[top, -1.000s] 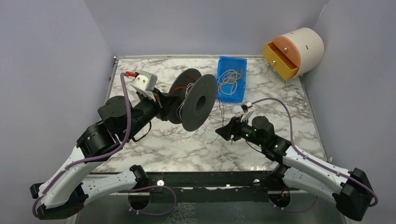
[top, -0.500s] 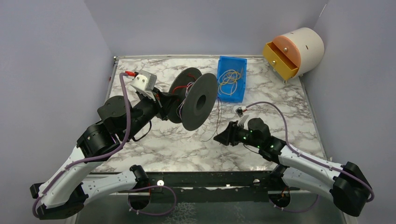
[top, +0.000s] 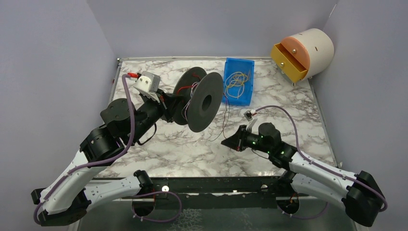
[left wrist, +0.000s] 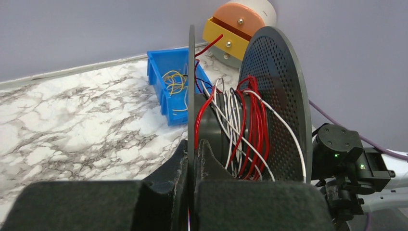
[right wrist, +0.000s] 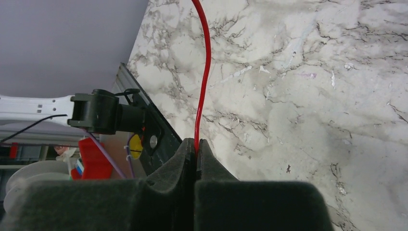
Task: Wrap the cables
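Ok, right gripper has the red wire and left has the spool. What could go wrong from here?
1. The right gripper pinches the red cable only at its fingertips; a hard pull might slip it out.
2. The left gripper holds the spool by one thin flange edge, so cable tension could twist it loose.
3. The windings sit loose and crossed; slack could snag or spill off.

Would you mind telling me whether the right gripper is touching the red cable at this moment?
Touching. The right wrist view shows the right gripper shut on the red cable, which runs down across the marble and ends pinched between its closed jaws.
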